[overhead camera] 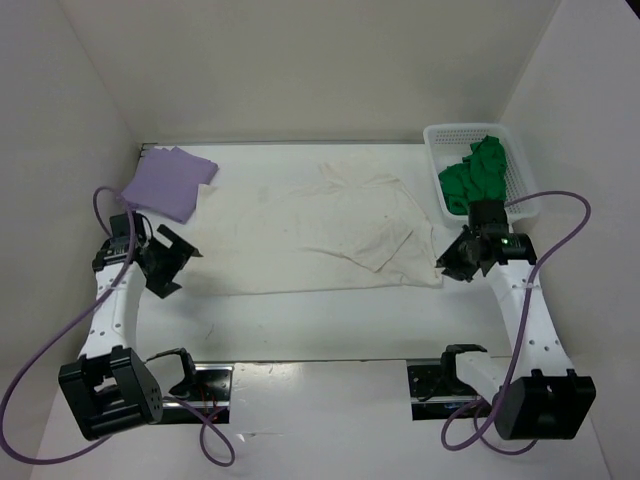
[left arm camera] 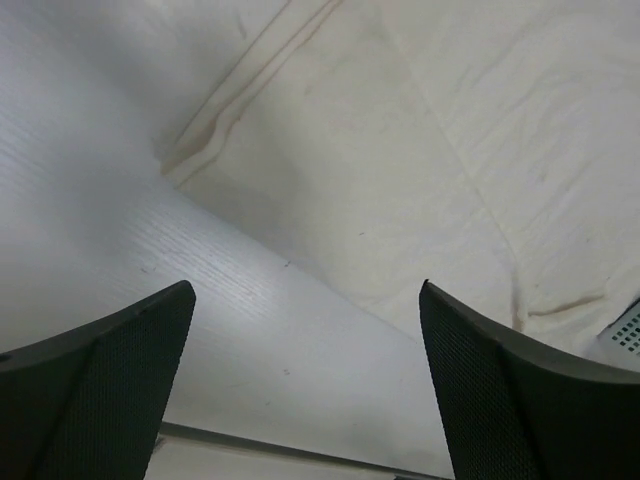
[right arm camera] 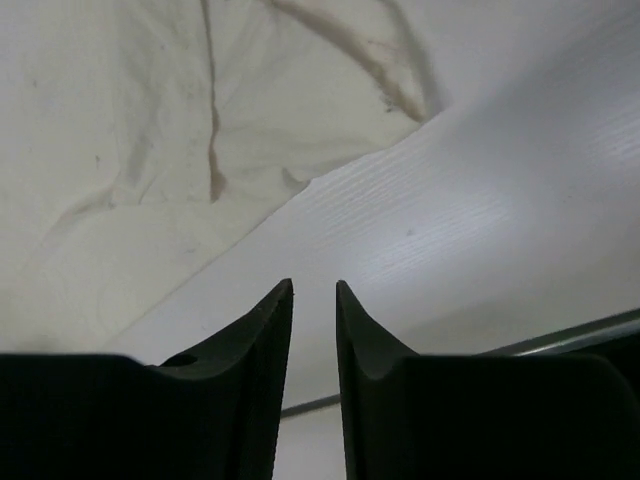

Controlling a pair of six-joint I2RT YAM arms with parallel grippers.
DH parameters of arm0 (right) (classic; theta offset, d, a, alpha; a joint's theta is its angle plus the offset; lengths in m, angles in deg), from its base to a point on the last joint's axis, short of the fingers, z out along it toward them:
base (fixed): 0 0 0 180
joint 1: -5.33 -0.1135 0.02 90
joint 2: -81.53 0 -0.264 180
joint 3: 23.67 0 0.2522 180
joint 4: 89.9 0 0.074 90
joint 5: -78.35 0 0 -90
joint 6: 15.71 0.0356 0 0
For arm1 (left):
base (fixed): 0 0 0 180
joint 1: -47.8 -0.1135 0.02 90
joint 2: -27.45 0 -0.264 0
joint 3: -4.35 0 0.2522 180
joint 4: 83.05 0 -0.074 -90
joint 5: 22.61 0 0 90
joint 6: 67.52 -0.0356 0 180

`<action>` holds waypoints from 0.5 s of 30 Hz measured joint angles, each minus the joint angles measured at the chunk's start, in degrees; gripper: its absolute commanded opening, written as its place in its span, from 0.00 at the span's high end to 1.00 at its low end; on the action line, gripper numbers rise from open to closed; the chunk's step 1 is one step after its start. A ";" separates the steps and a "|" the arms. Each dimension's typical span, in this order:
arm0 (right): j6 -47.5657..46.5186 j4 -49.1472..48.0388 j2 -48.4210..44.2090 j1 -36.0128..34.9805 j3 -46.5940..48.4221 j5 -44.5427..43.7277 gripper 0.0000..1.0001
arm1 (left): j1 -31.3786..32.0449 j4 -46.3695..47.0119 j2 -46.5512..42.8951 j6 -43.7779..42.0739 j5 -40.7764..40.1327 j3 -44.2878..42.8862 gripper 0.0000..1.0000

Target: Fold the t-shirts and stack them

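A cream white t-shirt (overhead camera: 330, 235) lies spread flat across the middle of the table, wrinkled and stained. The lavender t-shirt (overhead camera: 168, 182) sits folded at the back left. The green t-shirt (overhead camera: 478, 172) is bunched up in the white mesh basket (overhead camera: 455, 129) at the back right. My left gripper (overhead camera: 178, 265) hovers just off the cream shirt's left edge, wide open and empty (left arm camera: 305, 290); the cream shirt (left arm camera: 420, 150) lies beyond it. My right gripper (overhead camera: 452, 265) is at the shirt's right edge, its jaws a narrow gap apart with nothing between them (right arm camera: 314, 285); the cream shirt (right arm camera: 130, 150) lies ahead to its left.
White walls close in the table on the left, back and right. The basket stands against the back right corner. A metal rail (overhead camera: 300, 375) with both arm bases runs along the near edge. Purple cables (overhead camera: 40, 360) loop beside each arm.
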 measured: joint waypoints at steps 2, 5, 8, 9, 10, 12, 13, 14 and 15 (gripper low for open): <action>-0.87 -2.51 2.27 -0.61 -0.57 4.07 0.90 | 0.11 0.33 0.00 -0.90 -0.55 -2.34 0.00; -0.33 -9.73 8.83 -5.09 -2.49 8.31 1.00 | 2.05 4.55 0.13 -2.45 0.15 -4.04 0.35; 0.42 -17.07 15.52 -11.19 -3.08 11.45 1.00 | 7.26 10.64 1.09 -2.56 2.54 -2.84 0.73; 0.59 -19.56 17.53 -12.70 -3.08 12.48 0.91 | 9.88 12.85 1.68 -2.23 2.82 -1.84 0.73; 0.98 -22.01 19.37 -13.84 -3.08 13.31 0.82 | 12.50 14.67 2.56 -1.75 3.06 -0.79 0.74; 1.53 -25.90 22.95 -15.45 -3.06 14.64 0.66 | 18.16 17.81 4.92 -0.55 3.34 1.14 0.71; 1.88 -27.54 24.68 -15.82 -3.08 14.99 0.58 | 20.90 19.28 6.49 0.31 3.52 1.97 0.71; 2.36 -28.68 25.99 -15.93 -3.08 15.13 0.55 | 23.47 20.46 8.17 0.85 3.78 2.51 0.69; 2.47 -29.70 26.99 -16.02 -3.15 15.02 0.54 | 25.73 21.16 9.84 1.25 3.78 2.67 0.68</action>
